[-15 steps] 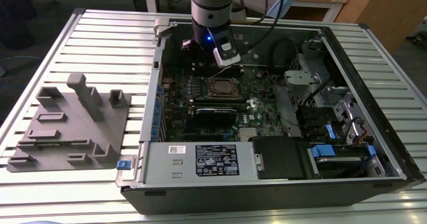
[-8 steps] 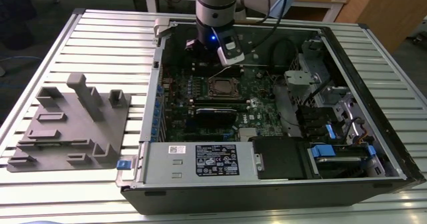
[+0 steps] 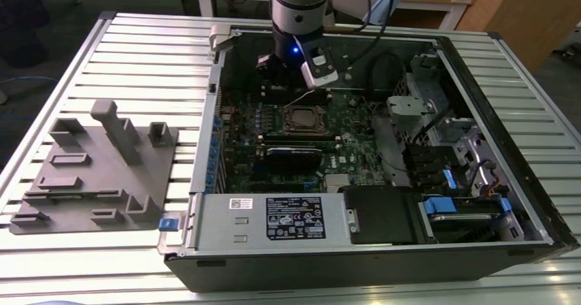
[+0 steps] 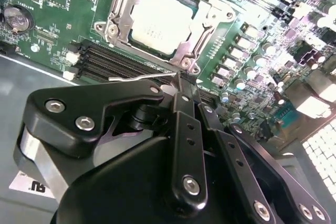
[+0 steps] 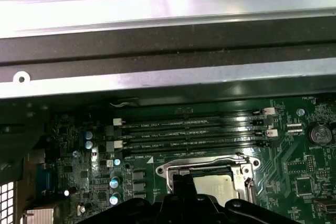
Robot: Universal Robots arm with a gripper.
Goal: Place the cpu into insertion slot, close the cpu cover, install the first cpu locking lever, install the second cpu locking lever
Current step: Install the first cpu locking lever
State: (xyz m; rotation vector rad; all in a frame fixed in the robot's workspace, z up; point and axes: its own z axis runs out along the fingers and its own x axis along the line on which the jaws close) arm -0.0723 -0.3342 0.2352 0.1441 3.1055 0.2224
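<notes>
Just fwd of pincer [image 4: 179, 78]: cpu [image 4: 165, 20] (pincer closed).

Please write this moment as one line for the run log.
cpu: in place | cpu cover: down over cpu | gripper: shut, tips at locking lever

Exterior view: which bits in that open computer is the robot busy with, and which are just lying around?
Part of the job: the cpu, the cpu cover framing it, the thin locking lever, the end effector by that lever.

Just lying about: the grey holder tray outside the case, the long black card, the memory slots, the round battery.
</notes>
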